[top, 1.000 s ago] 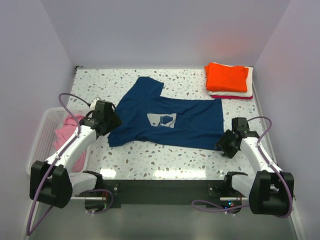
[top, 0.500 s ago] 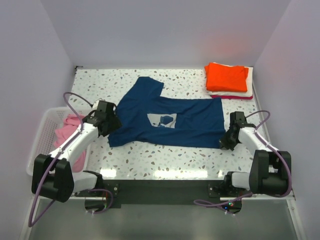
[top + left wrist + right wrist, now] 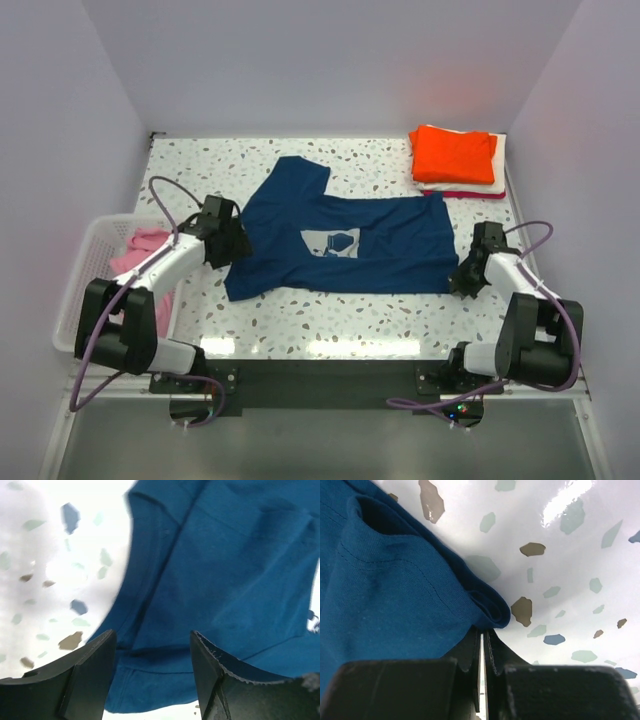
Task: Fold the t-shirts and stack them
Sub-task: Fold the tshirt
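A navy blue t-shirt (image 3: 380, 255) with a pale chest print lies spread across the table. My left gripper (image 3: 232, 245) is open at the shirt's left edge. In the left wrist view its fingers (image 3: 152, 636) straddle the blue cloth (image 3: 225, 570) near a hem. My right gripper (image 3: 463, 279) sits at the shirt's near right corner. The right wrist view shows it (image 3: 483, 630) shut on the bunched hem corner (image 3: 490, 607). At the back right, an orange t-shirt (image 3: 453, 155) tops a folded stack, with white (image 3: 497, 178) and red (image 3: 462, 193) ones beneath.
A white slatted basket (image 3: 85, 262) stands off the table's left edge with a pink t-shirt (image 3: 140, 248) in it. The speckled table (image 3: 330, 315) shows bare in front of the shirt. Walls close in on three sides.
My right gripper has shut on the hem corner and moved to the right, and the navy shirt has shifted a little rightward. My left gripper has moved right onto the shirt's left edge, staying open.
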Action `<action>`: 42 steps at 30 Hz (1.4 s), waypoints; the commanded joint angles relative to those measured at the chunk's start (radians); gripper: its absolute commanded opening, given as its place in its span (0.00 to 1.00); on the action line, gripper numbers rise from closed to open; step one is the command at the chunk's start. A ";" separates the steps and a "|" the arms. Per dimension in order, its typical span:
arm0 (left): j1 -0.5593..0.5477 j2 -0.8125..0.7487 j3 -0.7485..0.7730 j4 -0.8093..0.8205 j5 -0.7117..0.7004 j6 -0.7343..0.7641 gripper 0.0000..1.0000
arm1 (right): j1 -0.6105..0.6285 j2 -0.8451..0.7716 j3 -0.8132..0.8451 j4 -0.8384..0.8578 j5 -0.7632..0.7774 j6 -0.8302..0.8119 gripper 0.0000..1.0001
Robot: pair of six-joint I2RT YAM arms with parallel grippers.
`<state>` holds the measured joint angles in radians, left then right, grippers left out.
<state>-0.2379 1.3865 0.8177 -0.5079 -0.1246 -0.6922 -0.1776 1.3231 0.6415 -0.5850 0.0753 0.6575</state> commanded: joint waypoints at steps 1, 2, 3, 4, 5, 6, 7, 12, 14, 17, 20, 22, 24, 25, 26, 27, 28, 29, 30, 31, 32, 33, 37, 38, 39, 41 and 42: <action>0.011 0.038 0.061 0.116 0.118 0.103 0.65 | -0.007 0.037 -0.003 0.054 -0.008 -0.032 0.01; 0.011 0.051 0.078 0.115 0.134 0.112 0.65 | -0.008 0.037 -0.005 0.057 -0.014 -0.035 0.04; 0.011 0.072 0.102 0.129 0.182 0.126 0.65 | -0.007 0.028 -0.009 0.060 -0.029 -0.050 0.10; 0.011 0.081 0.118 0.150 0.204 0.138 0.65 | -0.008 0.019 -0.011 0.059 -0.043 -0.058 0.13; 0.011 0.107 0.135 0.155 0.207 0.146 0.65 | -0.008 0.005 -0.013 0.059 -0.060 -0.065 0.16; 0.011 0.121 0.150 0.152 0.207 0.145 0.65 | -0.007 -0.010 -0.014 0.062 -0.074 -0.078 0.25; 0.011 0.135 0.176 0.151 0.210 0.145 0.65 | -0.008 -0.059 -0.017 0.062 -0.104 -0.094 0.29; 0.012 0.226 0.245 0.126 0.155 0.122 0.60 | 0.007 -0.231 0.000 0.027 -0.216 -0.163 0.43; 0.011 0.275 0.299 0.112 0.129 0.123 0.55 | 0.042 -0.297 0.023 0.053 -0.255 -0.162 0.43; 0.012 0.345 0.366 0.100 0.085 0.128 0.47 | 0.231 -0.289 0.098 0.112 -0.162 -0.131 0.46; 0.011 0.402 0.412 0.080 0.027 0.134 0.40 | 0.380 -0.170 0.204 0.188 -0.154 -0.124 0.43; 0.014 0.420 0.435 0.075 -0.013 0.140 0.40 | 0.437 -0.072 0.265 0.273 -0.167 -0.134 0.41; 0.014 0.447 0.445 0.077 -0.038 0.148 0.40 | 0.472 -0.013 0.294 0.376 -0.212 -0.145 0.40; 0.015 0.453 0.455 0.072 -0.047 0.148 0.40 | 0.484 0.040 0.325 0.407 -0.222 -0.159 0.40; 0.017 0.460 0.457 0.072 -0.049 0.149 0.40 | 0.510 0.072 0.363 0.451 -0.235 -0.173 0.38; 0.017 0.462 0.459 0.078 -0.052 0.151 0.41 | 0.521 0.102 0.382 0.470 -0.238 -0.182 0.38; 0.018 0.467 0.463 0.084 -0.053 0.152 0.41 | 0.535 0.161 0.398 0.493 -0.241 -0.186 0.38; 0.018 0.477 0.469 0.085 -0.056 0.155 0.42 | 0.547 0.194 0.417 0.510 -0.243 -0.191 0.38; 0.018 0.483 0.475 0.078 -0.058 0.157 0.43 | 0.569 0.226 0.460 0.533 -0.255 -0.191 0.37; 0.018 0.491 0.486 0.075 -0.063 0.158 0.43 | 0.579 0.266 0.480 0.543 -0.273 -0.190 0.36; 0.018 0.502 0.488 0.069 -0.066 0.160 0.43 | 0.590 0.328 0.500 0.556 -0.285 -0.188 0.34; 0.018 0.505 0.486 0.069 -0.067 0.160 0.43 | 0.619 0.361 0.536 0.576 -0.290 -0.182 0.34; 0.020 0.517 0.479 0.086 -0.058 0.161 0.43 | 0.697 0.505 0.650 0.580 -0.287 -0.193 0.33; 0.022 0.523 0.480 0.088 -0.058 0.161 0.43 | 0.708 0.566 0.671 0.582 -0.293 -0.193 0.33; 0.022 0.525 0.480 0.089 -0.058 0.163 0.43 | 0.727 0.588 0.710 0.582 -0.295 -0.191 0.33; 0.023 0.531 0.480 0.098 -0.060 0.168 0.43 | 0.745 0.636 0.748 0.582 -0.295 -0.194 0.33; 0.023 0.533 0.480 0.098 -0.058 0.168 0.43 | 0.760 0.677 0.783 0.580 -0.290 -0.202 0.34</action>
<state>-0.2249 1.9068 1.2671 -0.4343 -0.1646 -0.5545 0.5541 1.9530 1.3357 -0.0574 -0.2028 0.4847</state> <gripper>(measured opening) 0.425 0.335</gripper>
